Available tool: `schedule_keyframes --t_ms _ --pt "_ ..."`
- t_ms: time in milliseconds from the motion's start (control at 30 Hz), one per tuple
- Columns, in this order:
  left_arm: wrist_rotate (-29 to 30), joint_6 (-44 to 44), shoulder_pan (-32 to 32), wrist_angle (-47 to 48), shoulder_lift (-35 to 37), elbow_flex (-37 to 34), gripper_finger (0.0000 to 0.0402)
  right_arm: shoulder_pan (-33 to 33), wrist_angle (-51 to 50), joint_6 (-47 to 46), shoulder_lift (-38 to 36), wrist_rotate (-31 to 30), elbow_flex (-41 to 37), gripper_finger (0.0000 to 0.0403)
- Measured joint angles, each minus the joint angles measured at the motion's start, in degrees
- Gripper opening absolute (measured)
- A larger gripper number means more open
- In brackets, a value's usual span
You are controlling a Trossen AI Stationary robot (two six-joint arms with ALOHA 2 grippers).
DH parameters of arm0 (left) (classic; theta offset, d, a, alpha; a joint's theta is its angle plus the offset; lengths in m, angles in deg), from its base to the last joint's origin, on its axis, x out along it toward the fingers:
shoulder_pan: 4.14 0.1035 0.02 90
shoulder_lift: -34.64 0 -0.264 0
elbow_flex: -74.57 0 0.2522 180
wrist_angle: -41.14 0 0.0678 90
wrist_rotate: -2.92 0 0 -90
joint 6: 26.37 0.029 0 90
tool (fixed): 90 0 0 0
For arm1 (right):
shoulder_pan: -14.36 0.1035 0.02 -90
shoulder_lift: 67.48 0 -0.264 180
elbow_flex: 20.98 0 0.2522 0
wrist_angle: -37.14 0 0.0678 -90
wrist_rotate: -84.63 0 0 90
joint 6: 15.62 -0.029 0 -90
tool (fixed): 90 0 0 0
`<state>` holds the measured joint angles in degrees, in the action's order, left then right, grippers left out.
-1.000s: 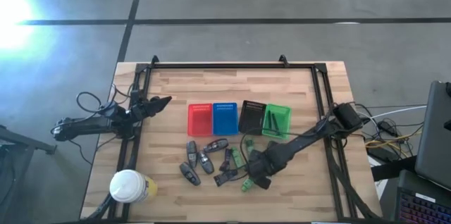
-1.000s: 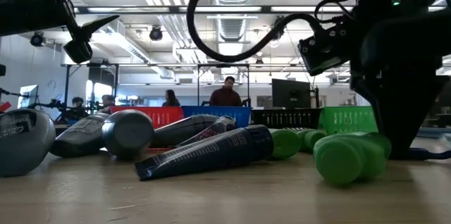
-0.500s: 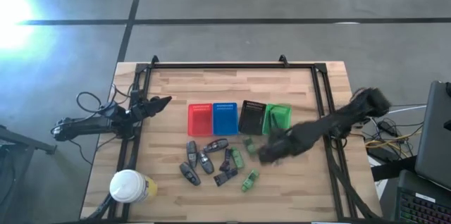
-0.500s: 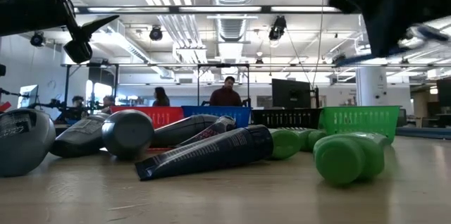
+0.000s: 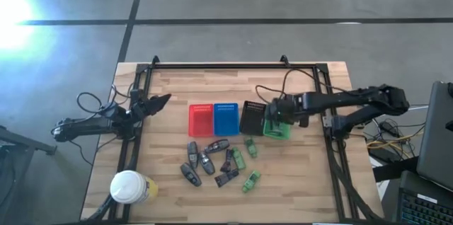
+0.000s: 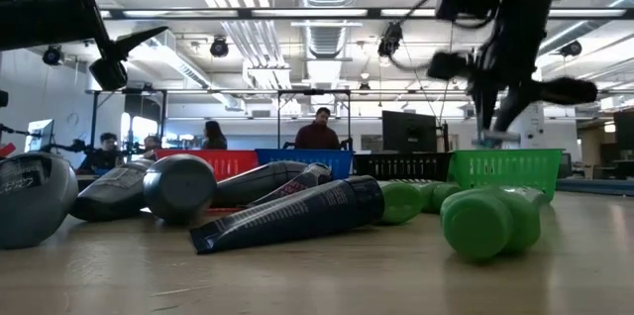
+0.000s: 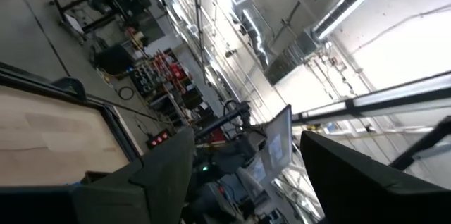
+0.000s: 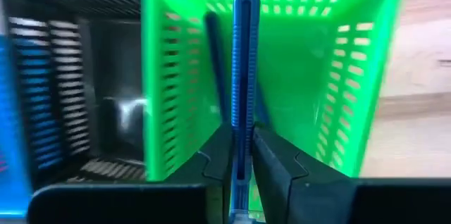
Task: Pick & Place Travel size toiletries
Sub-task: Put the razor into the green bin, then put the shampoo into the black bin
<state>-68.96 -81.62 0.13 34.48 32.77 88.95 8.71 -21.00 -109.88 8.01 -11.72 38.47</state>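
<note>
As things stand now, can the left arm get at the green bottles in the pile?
Probably not easily: the left tool sits at the table's left edge, and the green bottles lie beyond the dark tubes, nearer the right arm.

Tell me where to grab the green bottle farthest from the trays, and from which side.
Take the green bottle across its middle, straight down from above, fingers closing on its narrow width. It lies flat and slanted, and a dark tube lies close beside it, so turn the wrist to its slant.
</note>
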Motion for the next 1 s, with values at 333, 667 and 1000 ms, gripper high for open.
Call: schedule_keyframes --t_ms 333,667,1000 --pt "0.01 -0.85 0.00 -1.11 0.00 0.00 0.0266 -0.97 -0.51 10.27 3.02 1.69 2.36 0.0129" --pt "-0.67 -7.07 0.00 -2.16 -0.20 -0.01 0.0266 4.78 -7.56 33.03 7.13 6.61 14.55 0.0232" --pt "-19.66 -6.14 0.00 5.01 -0.55 0.01 0.0266 26.38 -8.15 61.40 22.22 10.38 28.05 0.0268"
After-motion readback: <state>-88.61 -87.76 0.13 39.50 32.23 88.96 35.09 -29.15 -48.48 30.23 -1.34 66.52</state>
